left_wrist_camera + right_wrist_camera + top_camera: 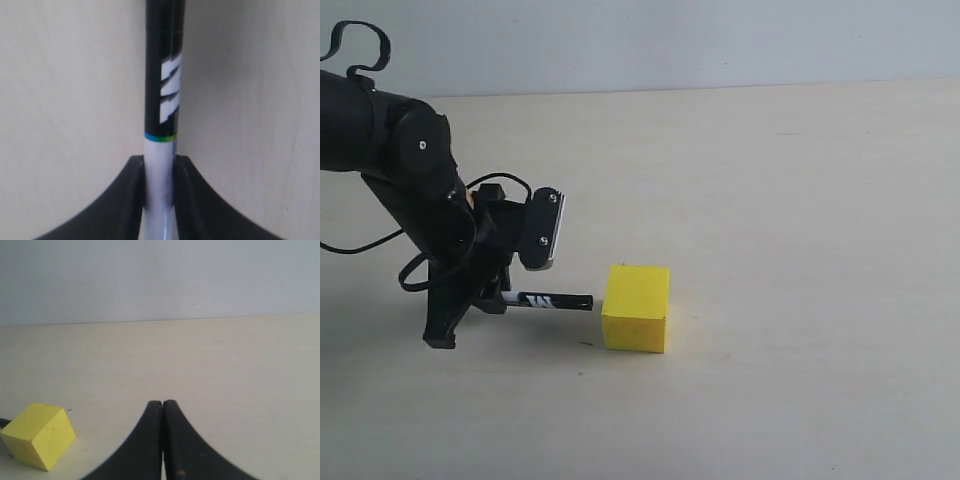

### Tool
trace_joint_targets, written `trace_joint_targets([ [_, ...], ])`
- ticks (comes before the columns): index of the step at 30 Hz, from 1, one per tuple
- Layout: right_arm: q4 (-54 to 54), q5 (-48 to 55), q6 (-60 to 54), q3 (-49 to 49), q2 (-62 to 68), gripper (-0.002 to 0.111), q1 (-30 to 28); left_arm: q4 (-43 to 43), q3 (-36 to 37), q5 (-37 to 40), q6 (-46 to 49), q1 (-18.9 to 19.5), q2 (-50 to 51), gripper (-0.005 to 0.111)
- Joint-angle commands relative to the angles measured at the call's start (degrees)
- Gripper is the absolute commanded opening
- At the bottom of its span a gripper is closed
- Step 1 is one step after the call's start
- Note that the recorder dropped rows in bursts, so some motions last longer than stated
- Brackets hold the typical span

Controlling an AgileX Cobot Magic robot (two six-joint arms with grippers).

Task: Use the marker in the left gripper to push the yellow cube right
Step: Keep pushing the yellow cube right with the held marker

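Gripping item: left hand (492, 299), black, closed on the marker (550, 300). The wrist view shows both fingers (134, 192) pinching the white barrel just behind the thin coloured band, and the black label with white letters runs forward from there.

Arm (405, 150): black, entering from the left edge of the exterior view. It bends at a round joint and slopes down to the counter (800, 250), so the hand sits low. Black cables (360, 45) loop above and beside it. A silver-grey plate (553, 225) faces right, above the marker.

Marker: held level, close over the counter, black end pointing right.

Cube (636, 308): yellow, resting flat on the counter, right of the marker and in line with it. The marker's end is just beside the cube's left face; whether they touch cannot be told.

Right hand (162, 407): fingers pressed together with nothing between them, hanging over bare counter, well apart from the cube.

Backdrop: pale wall (670, 40) behind the counter's far edge.
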Motion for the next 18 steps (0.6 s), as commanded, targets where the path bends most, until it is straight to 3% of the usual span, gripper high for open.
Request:
trace_joint_targets([
  [1,-0.07,-0.39,-0.21,0.25,-0.30,0.000,0.07,-0.95,-1.22,-1.15,-0.82,-3.71,0.00,0.000],
  [7,-0.07,-0.39,-0.21,0.25,-0.30,0.000,0.07,-3.60,-8.34,2.70,-1.74,-10.39,2.25,0.000],
  [18,-0.07,-0.39,-0.21,0.25,-0.30,0.000,0.07,1.57,-9.86,8.79,-6.37,-7.58,3.82,0.000],
])
